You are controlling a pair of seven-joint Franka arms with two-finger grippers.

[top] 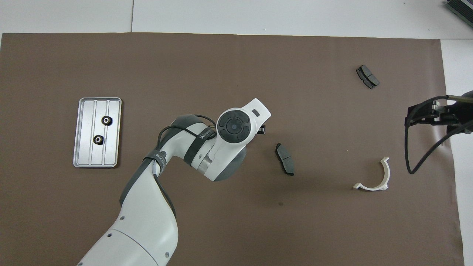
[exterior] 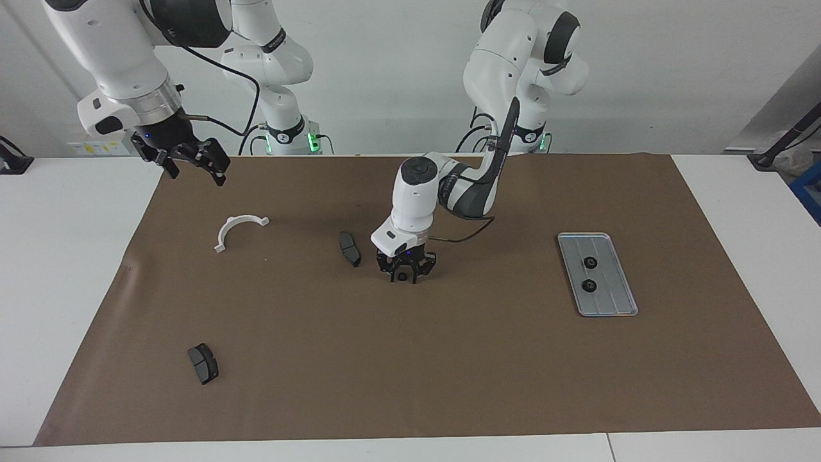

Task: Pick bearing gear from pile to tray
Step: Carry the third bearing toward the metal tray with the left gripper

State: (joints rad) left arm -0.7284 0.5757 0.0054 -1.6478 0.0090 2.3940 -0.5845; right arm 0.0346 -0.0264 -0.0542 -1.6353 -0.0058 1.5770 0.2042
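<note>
Right gripper [exterior: 192, 168] waits raised, fingers spread wide, over the mat's edge at its own end. Tray [exterior: 625, 301], at the left arm's end, carries two gears. Left gripper [exterior: 403, 276] is down on the mat, jaws narrowing around a black gear [exterior: 402, 276]. Finish the squeeze centred, then lift straight; dark pad [exterior: 349, 248] lies just beside

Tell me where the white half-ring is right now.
In the facing view the white half-ring lies on the brown mat toward the right arm's end of the table, nearer the robots than the dark grey pad beside it.
</note>
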